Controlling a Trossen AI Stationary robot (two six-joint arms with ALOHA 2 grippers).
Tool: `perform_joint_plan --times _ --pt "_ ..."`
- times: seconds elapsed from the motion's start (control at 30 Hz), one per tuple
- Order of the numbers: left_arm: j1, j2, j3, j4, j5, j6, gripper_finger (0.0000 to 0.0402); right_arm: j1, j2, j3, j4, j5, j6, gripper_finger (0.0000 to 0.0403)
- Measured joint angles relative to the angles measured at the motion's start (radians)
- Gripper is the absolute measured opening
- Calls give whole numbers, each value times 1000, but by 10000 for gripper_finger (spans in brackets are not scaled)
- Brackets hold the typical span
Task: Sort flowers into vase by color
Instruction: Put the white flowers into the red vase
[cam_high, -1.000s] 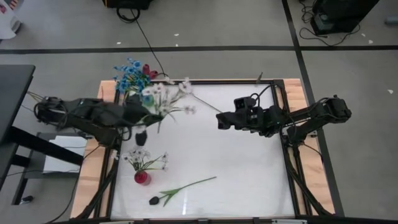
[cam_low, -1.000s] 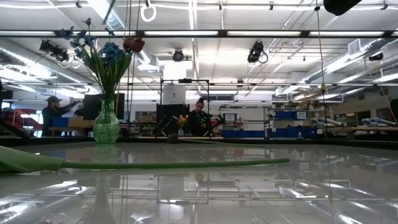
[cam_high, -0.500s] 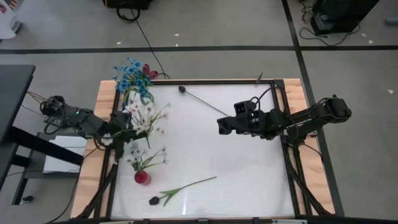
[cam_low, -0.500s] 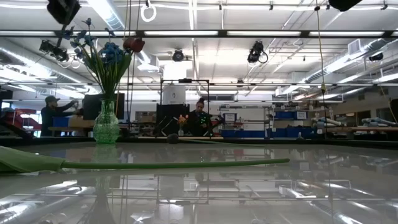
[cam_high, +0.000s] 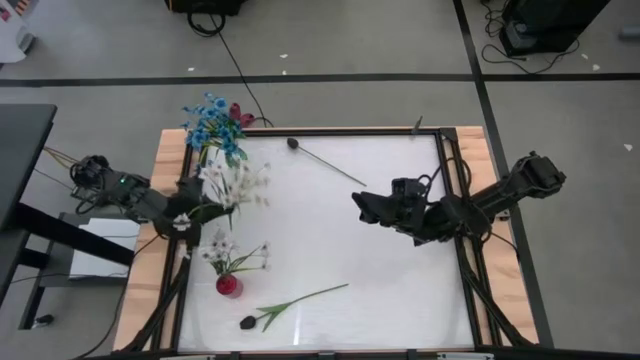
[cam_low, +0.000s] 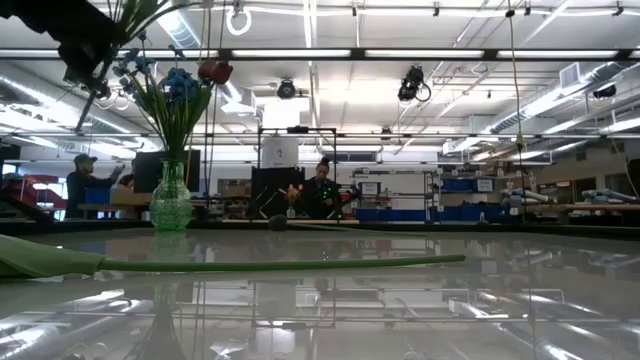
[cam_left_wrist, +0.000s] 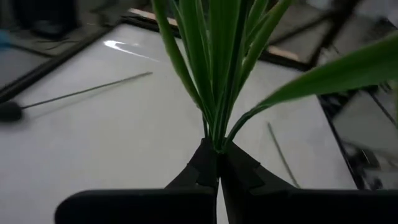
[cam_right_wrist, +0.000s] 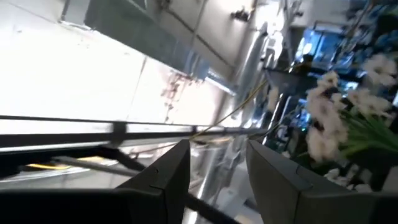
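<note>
Near the table's left edge, the left gripper is clamped on the stems of a white flower bunch — held beyond the red vase. Right gripper hovers mid-table, fingers apart, holding nothing — a dark flower lies beyond it.

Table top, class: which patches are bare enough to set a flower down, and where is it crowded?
Bare: the middle, between the thin stem at the far edge and the dark-headed flower near the front, and the front right corner. Crowded: the left edge, with the green vase, red vase and left gripper holding white flowers.
</note>
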Motion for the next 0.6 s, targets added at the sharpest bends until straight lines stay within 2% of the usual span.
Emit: perform_joint_plan --times 0.13,0.27,0.4,0.6 --pt "2 -13 1 -69 -36 -78 8 10 0 0 0 84 -27 164" --pt "1 -14 0 -93 55 -178 9 43 0 0 -1 139 -53 164" --pt "-19 -14 0 -40 208 -121 9 89 0 0 -15 221 -89 164" --pt "-64 -14 0 110 291 -32 10 155 1 0 -16 357 -163 164"
